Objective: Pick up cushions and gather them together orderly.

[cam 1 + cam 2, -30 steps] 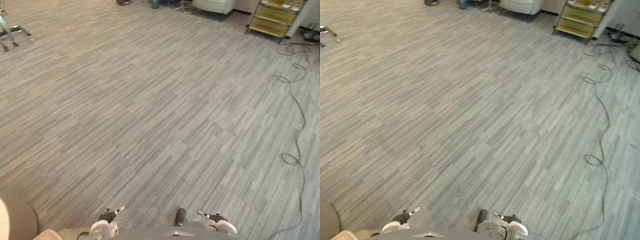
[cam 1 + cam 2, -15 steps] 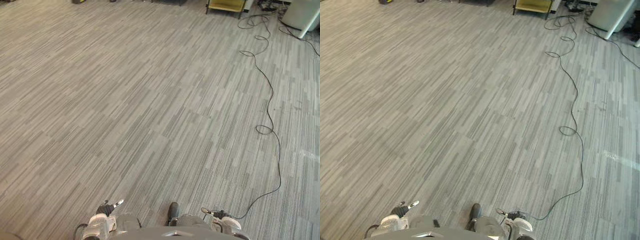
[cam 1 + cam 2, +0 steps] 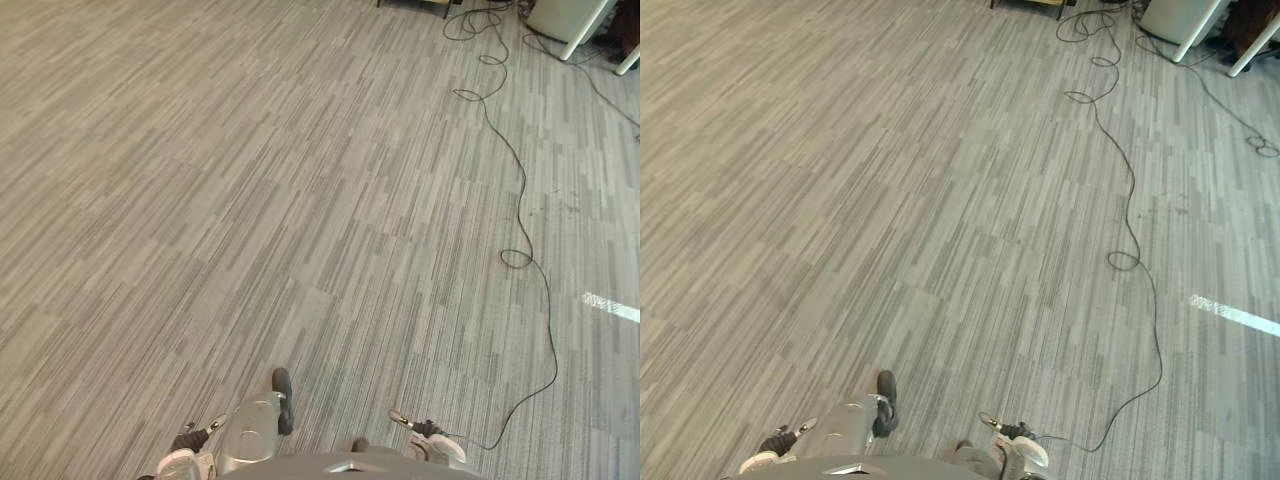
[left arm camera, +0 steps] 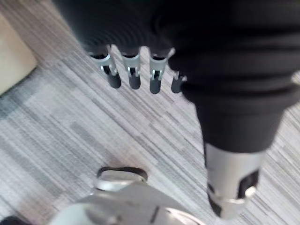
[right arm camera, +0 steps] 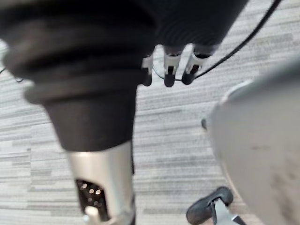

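Observation:
A beige cushion (image 4: 11,58) lies on the grey striped carpet; one corner of it shows in the left wrist view, a short way past my left hand's fingers (image 4: 133,77). Those fingers hang straight and hold nothing. In the right wrist view my right hand's fingers (image 5: 168,72) also hang straight over bare carpet, empty. Both hands show low at the bottom edge of the eye views, the left hand (image 3: 183,458) and the right hand (image 3: 432,445), each down at my side.
Wide grey striped carpet (image 3: 250,200) stretches ahead. White furniture legs (image 3: 572,22) stand at the far right corner. A bright strip of light (image 3: 610,306) lies on the floor at the right.
The camera has swung: the whole floor picture has shifted, and the brown-and-beige cushion at the lower left, the yellow shelf and the chair at the back have left the eye views. Hands still hang low.

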Available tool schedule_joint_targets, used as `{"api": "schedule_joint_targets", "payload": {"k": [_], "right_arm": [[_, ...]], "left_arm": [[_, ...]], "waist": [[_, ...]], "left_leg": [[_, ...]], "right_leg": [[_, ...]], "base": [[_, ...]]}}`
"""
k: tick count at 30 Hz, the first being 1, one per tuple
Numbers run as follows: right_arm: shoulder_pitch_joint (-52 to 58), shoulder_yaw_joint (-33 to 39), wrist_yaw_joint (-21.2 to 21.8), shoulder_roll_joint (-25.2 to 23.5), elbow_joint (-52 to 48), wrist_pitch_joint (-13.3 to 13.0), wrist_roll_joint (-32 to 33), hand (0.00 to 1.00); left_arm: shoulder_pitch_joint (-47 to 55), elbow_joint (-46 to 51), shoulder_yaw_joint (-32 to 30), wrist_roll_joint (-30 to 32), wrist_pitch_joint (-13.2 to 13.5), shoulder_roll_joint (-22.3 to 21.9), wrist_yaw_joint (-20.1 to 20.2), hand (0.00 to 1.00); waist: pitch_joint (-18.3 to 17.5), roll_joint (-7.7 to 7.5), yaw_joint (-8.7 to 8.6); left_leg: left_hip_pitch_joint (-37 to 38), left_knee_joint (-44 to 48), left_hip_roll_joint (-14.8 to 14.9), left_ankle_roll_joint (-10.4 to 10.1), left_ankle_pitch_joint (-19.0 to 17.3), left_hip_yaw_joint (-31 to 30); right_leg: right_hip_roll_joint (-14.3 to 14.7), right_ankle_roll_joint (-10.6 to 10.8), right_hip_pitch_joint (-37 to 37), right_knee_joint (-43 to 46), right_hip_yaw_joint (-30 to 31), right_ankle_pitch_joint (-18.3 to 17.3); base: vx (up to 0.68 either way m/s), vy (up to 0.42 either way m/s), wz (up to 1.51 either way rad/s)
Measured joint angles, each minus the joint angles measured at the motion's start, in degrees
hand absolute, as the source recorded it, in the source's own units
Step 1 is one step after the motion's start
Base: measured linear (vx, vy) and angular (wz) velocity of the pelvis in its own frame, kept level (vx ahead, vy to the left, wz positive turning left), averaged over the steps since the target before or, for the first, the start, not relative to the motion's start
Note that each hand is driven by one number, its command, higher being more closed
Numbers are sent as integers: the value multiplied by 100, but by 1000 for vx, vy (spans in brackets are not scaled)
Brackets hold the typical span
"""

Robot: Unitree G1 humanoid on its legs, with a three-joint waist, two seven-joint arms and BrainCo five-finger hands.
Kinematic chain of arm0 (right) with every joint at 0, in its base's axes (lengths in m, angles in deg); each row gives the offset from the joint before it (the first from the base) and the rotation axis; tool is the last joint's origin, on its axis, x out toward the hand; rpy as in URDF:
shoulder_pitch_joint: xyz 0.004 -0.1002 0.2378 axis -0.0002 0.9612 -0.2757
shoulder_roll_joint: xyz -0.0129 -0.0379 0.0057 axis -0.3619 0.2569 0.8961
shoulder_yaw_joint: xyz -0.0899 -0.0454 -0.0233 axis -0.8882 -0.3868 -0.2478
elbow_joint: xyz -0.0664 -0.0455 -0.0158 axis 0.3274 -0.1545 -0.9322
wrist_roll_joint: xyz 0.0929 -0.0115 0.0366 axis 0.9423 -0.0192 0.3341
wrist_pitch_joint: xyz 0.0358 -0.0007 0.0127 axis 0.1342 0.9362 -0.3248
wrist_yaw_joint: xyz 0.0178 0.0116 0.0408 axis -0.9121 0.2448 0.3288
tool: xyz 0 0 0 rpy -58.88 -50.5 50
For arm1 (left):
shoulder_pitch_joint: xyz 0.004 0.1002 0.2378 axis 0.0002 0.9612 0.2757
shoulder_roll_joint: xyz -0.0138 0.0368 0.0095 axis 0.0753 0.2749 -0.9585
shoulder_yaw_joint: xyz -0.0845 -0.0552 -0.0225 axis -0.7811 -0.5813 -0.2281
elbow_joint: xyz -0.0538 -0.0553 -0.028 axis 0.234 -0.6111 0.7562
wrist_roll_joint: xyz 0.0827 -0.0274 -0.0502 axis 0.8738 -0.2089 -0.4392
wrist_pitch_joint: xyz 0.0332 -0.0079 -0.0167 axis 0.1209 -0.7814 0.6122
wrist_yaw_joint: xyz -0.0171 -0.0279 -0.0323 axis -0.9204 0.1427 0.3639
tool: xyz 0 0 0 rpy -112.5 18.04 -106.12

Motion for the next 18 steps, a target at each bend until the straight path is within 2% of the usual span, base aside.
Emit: {"api": "schedule_joint_targets", "payload": {"k": [1,2,3,4,6,7,9,11,12,13,14,15,16,17,18], "right_arm": [[-4,-8,30,-10,-20,-10,0,0],[-34,-19,47,-14,-41,-33,-1,0],[-46,-15,49,-13,-44,-38,-1,0],[-110,-17,47,12,-41,-45,-2,0],[-159,-20,47,45,-36,-58,-1,0],[-192,-19,47,108,0,-57,3,0],[-178,-16,47,130,24,-80,6,0],[-208,-10,46,159,26,-115,45,0],[-219,-15,44,159,31,-120,58,0],[-215,-12,45,146,37,-122,77,0],[-208,-11,45,145,36,-120,85,0],[-201,-11,43,123,27,-115,89,0],[-242,5,53,131,3,-124,113,0],[-282,9,51,165,1,-135,111,0],[-349,83,52,178,-47,-146,106,0]], "left_arm": [[-28,2,21,-81,-2,-6,-2,0],[-27,10,59,-133,-2,8,-6,0],[-27,18,58,-160,-1,4,-5,0],[-26,55,84,-181,-9,-14,-28,0],[-44,59,139,-178,5,-36,-30,0],[-55,41,181,-161,7,-26,-37,0],[-58,-48,196,-116,5,-15,-50,0],[-85,-145,217,-66,-2,2,-75,0],[-77,-178,222,-63,-1,17,-95,0],[-74,-185,217,-39,0,33,-95,0],[-67,-183,216,-7,2,41,-98,0],[-55,-179,184,34,7,74,-96,0],[-68,-217,99,49,8,15,-97,0],[-63,-258,15,48,9,-45,-98,0],[-52,-287,-129,49,9,-200,-93,0]], "waist": [[6,-6,-2],[14,6,-45],[16,12,-71],[35,59,-176],[91,155,-269],[122,175,-334],[139,196,-406],[157,222,-484],[165,214,-525],[213,177,-576],[230,153,-596],[261,70,-608],[336,99,-607],[316,195,-603],[301,354,-604]], "left_leg": [[315,124,-26,100,-231,178],[686,62,-86,135,-402,219],[797,21,-97,143,-435,218],[1220,-214,-121,144,-498,221],[1743,-588,-115,112,-521,246],[2107,-826,-68,87,-505,279],[2439,-985,60,80,-501,286],[2705,-1212,198,60,-498,232],[2859,-1372,252,31,-491,185],[3031,-1479,263,-71,-540,47],[3112,-1516,242,-138,-579,-16],[3264,-1532,164,-323,-688,-176],[3502,-1537,200,-495,-811,-309],[3516,-1496,264,-476,-826,-369],[3443,-1143,470,-472,-822,-509]], "right_leg": [[-138,222,-208,1189,63,366],[-293,198,-382,2076,-161,551],[-333,130,-427,2287,-262,540],[-427,-212,-551,2746,-663,383],[-459,-526,-833,2834,-1211,102],[-447,-715,-996,2507,-1621,-168],[-325,-844,-1283,1672,-1978,-294],[-76,-919,-1644,600,-1956,-95],[135,-887,-1800,-419,-1770,380],[249,-854,-1826,-1566,-1495,1030],[264,-820,-1806,-1931,-1385,1269],[206,-759,-1747,-2437,-1173,1518],[269,-881,-1723,-2186,-1036,2243],[305,-885,-1836,-1900,-1035,2237],[379,-1006,-1965,-1409,-1125,1918]], "base": [[571,173,-54],[464,140,-51],[409,115,-36],[224,45,-16],[369,60,-18],[361,32,-11],[447,-53,6],[433,-105,19],[412,-164,38],[435,-197,44],[480,-256,57],[490,-273,42],[474,-273,27],[437,-292,-6],[516,-381,-20]]}}
